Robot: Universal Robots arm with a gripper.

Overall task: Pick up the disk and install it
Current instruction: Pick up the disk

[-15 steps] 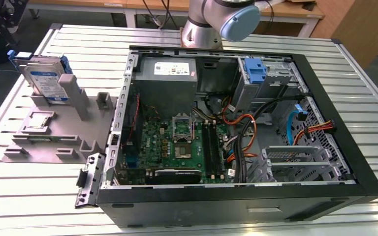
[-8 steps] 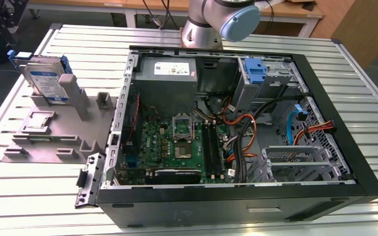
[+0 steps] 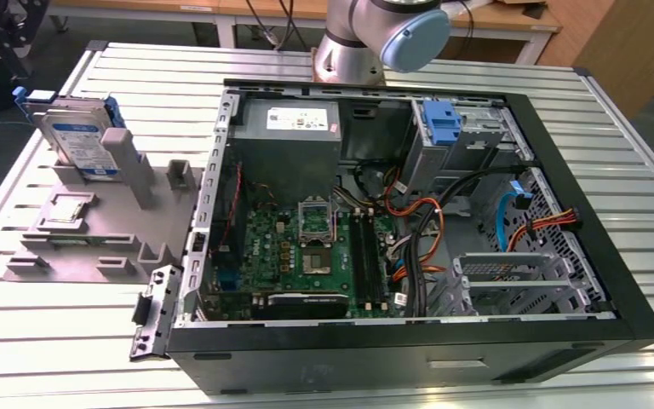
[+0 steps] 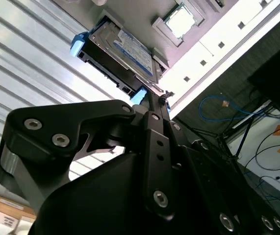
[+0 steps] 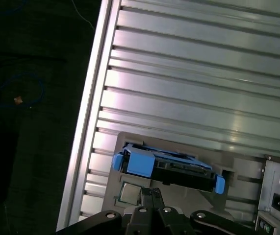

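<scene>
The disk (image 3: 83,141), a silver hard drive with a blue-and-white label and a blue carrier frame, stands on edge in a grey fixture (image 3: 77,247) at the exterior view's left, outside the computer case. In both wrist views the disk (image 4: 125,49) (image 5: 169,166) lies a short way beyond my gripper (image 5: 152,191) (image 4: 159,95). The gripper's two dark fingers sit pressed together, shut with nothing between them, clear of the disk and pointing toward its edge.
An open black computer case (image 3: 599,256) holds a motherboard, cables, a grey power-supply box (image 3: 290,119), a tall blue latch (image 3: 441,123) and a metal drive cage (image 3: 509,281). A small chip (image 3: 65,209) rests on the fixture. The ribbed metal table (image 3: 54,341) ends at an edge near the fixture.
</scene>
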